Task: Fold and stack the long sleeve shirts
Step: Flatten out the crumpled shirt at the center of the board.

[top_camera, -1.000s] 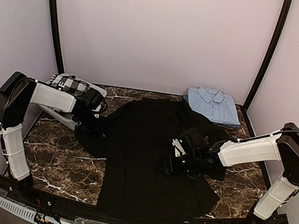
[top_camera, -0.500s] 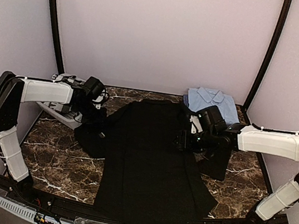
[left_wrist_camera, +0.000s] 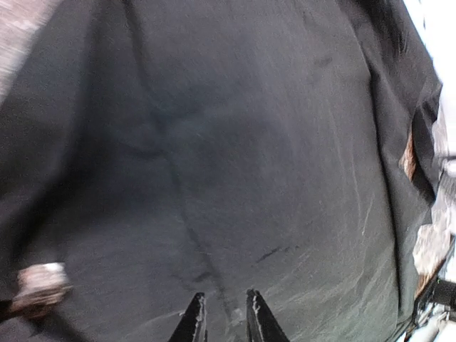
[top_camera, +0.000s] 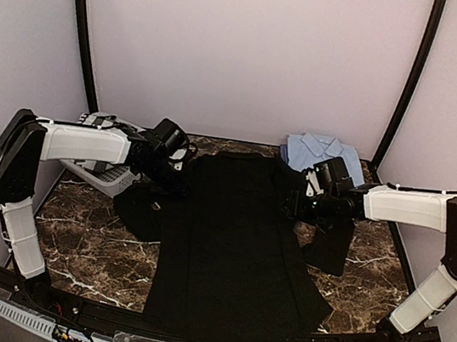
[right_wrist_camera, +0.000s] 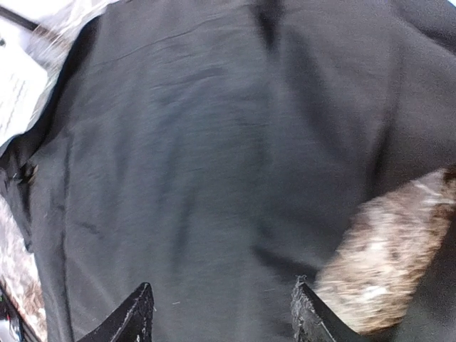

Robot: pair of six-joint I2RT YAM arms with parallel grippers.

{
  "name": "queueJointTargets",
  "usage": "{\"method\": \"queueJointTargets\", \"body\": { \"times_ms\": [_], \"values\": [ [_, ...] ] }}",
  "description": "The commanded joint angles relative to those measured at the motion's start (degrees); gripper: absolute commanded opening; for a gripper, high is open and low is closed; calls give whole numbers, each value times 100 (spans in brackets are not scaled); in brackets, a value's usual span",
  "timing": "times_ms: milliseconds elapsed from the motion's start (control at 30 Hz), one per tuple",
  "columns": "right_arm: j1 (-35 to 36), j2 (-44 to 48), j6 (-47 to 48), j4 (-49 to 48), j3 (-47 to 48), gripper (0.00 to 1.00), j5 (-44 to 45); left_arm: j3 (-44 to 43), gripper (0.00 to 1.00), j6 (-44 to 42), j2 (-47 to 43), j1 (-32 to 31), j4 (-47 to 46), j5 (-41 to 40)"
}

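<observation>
The left gripper (left_wrist_camera: 223, 322) has its fingers nearly together just above the cloth. Whether a thin fold is caught between them I cannot tell, because the wrist view is blurred. The right gripper (right_wrist_camera: 224, 317) stands wide and holds nothing. In the last second both have moved to the far shoulders of the black shirt (top_camera: 225, 248), which now lies flatter on the table (top_camera: 81, 235). The light blue shirt (top_camera: 325, 158) sits folded at the far right, so folding the black one can probably begin.
</observation>
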State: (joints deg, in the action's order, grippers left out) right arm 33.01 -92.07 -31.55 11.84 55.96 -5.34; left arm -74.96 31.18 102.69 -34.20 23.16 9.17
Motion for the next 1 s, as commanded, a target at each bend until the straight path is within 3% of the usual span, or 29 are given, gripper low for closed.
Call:
{"method": "queueJointTargets", "body": {
  "times_ms": [0,167,367,700,967],
  "values": [
    [-433,-51,-1,-549,-148,62,-253,202,19,202,356,-21,-472,329],
    [-619,-374,-58,-1009,185,58,-597,311,19,242,677,-6,-464,-69],
    [-629,-1237,-116,-1157,1001,46,-879,751,18,245,711,86,-95,-572],
    [-821,-1998,144,-896,1435,44,-392,1806,17,22,79,459,190,-724],
    [-1007,-2153,400,-616,1218,43,49,1821,17,-284,-17,699,386,-798]
  ]
}}
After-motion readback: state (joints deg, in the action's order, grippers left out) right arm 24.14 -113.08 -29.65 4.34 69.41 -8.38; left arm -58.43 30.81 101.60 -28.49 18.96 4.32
